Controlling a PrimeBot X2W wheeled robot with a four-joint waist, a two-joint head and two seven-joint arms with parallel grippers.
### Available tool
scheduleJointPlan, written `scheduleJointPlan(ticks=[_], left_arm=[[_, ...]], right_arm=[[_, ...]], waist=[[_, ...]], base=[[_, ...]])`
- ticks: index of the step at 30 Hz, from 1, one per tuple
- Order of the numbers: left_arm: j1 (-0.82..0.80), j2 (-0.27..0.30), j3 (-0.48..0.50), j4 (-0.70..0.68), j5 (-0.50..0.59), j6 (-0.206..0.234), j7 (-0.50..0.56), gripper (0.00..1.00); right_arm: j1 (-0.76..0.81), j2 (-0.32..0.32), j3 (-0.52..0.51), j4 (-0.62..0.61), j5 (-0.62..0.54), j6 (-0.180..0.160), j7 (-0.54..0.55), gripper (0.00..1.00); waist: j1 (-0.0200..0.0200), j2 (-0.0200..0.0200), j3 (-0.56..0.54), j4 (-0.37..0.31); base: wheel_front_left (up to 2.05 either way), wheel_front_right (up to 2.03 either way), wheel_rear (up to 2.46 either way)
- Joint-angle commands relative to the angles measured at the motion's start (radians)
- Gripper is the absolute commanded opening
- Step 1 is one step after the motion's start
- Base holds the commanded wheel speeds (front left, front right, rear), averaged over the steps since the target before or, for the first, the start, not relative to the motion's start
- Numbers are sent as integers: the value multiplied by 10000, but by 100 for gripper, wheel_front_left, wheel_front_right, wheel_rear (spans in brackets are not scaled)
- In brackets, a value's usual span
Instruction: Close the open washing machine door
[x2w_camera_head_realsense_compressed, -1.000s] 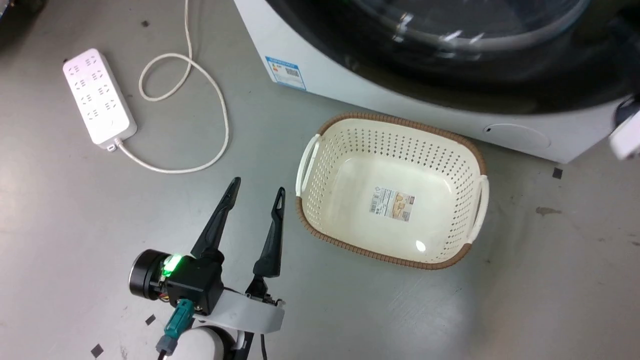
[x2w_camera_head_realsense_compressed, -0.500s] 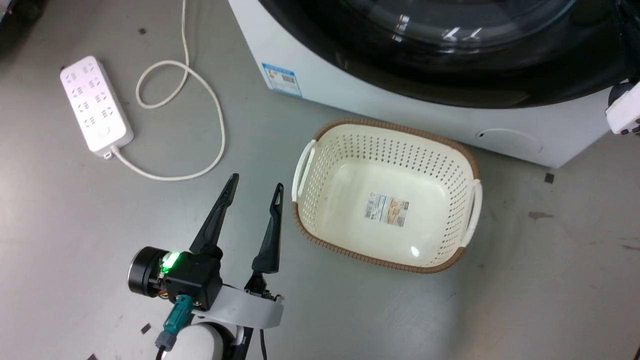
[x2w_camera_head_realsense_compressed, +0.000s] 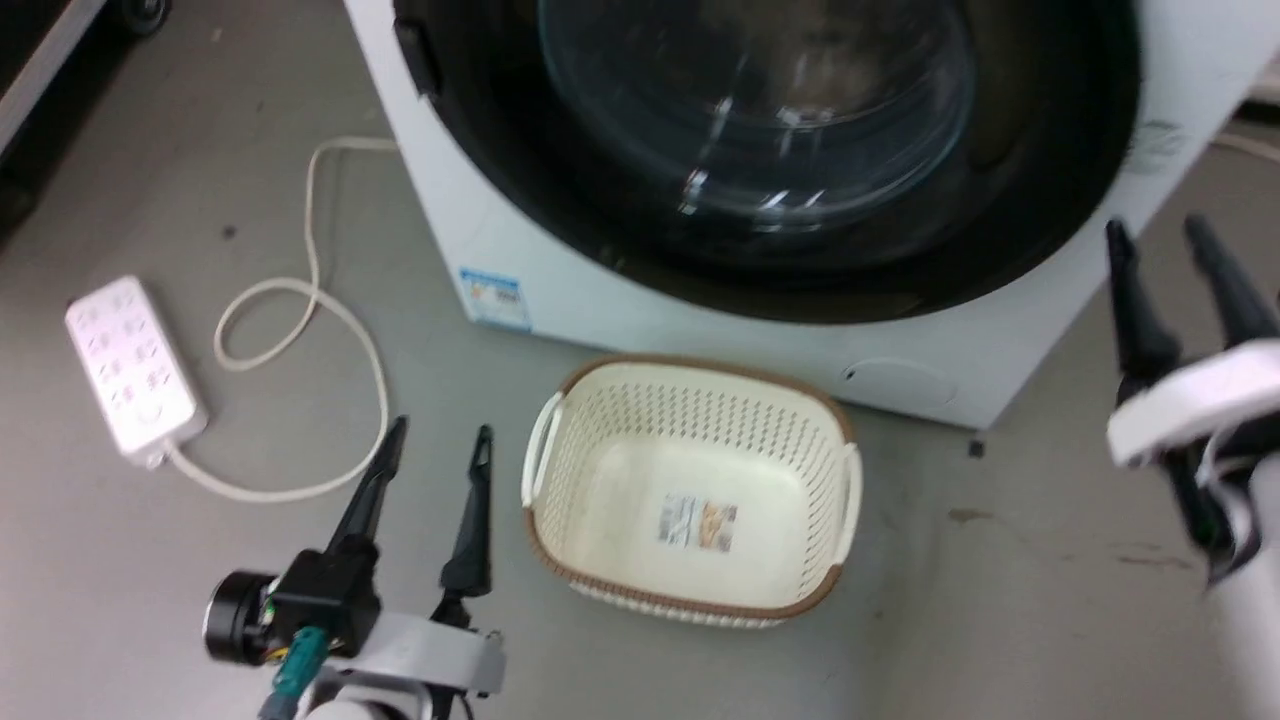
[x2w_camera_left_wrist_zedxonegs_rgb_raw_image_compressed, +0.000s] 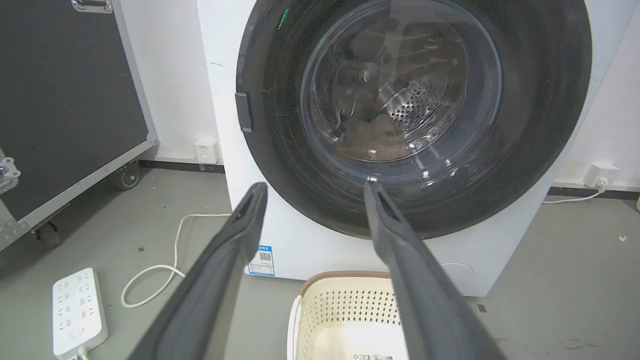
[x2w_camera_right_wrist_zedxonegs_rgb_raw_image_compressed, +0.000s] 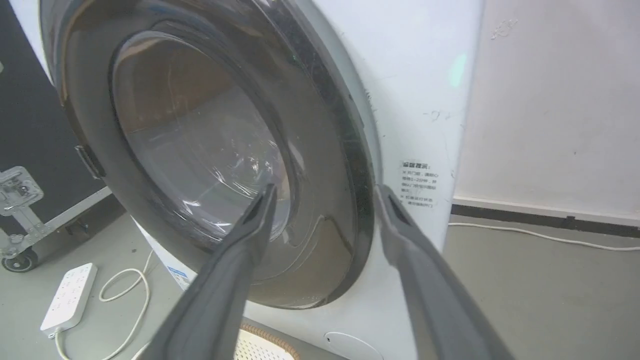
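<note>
While both tools are empty, fingers spread well apart, nothing needs releasing before the finishing move. The right tool (x2w_camera_head_realsense_compressed: 1155, 226) hangs just off the right corner of the washing machine (x2w_camera_head_realsense_compressed: 470, 230), fingers pointing up along it, with no contact I can make out. The left tool (x2w_camera_head_realsense_compressed: 441, 430) hovers low over the floor, just beside the cream basket (x2w_camera_head_realsense_compressed: 700, 362).

The washing machine door (x2w_camera_head_realsense_compressed: 600, 240) looks to lie flat against the front, its black rim flush in both wrist views. Whether the latch has caught cannot be told.

The step in hand is, I judge, confirming the closure. A short, square push belongs on the black rim rather than the glass bowl. It should land near the small notch on the rim's left edge, which is probably the handle side. Any arm swinging in should pass above the basket.
</note>
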Motion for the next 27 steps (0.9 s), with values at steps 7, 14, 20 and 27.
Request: scheduleJointPlan(ticks=[7,14,20,27], left_arm=[[677,98,496,259,-246,-173,-43,100],[1063,119,664,448,-259,-277,-43,100],[1287,106,661,614,-224,-316,-43,100],[1342,80,770,727,-202,-263,-43,100]], right_arm=[[2734,1204,-1040,-1944,-958,-2,-160,100],[4699,2208,-1550,-3461,-1944,-2,-113,100],[5961,2733,-1750,-3919,-2720,-2,-284,100],[6415,2839,-1406,-3874,-3073,-2,-421,100]], waist=[[2,-1,-1285,-1012],[2,-1,-1615,-1451],[2,-1,-1700,-1672],[2,-1,-1764,-1801]], base=[[0,0,0],[0,0,0],[0,0,0],[0,0,0]])
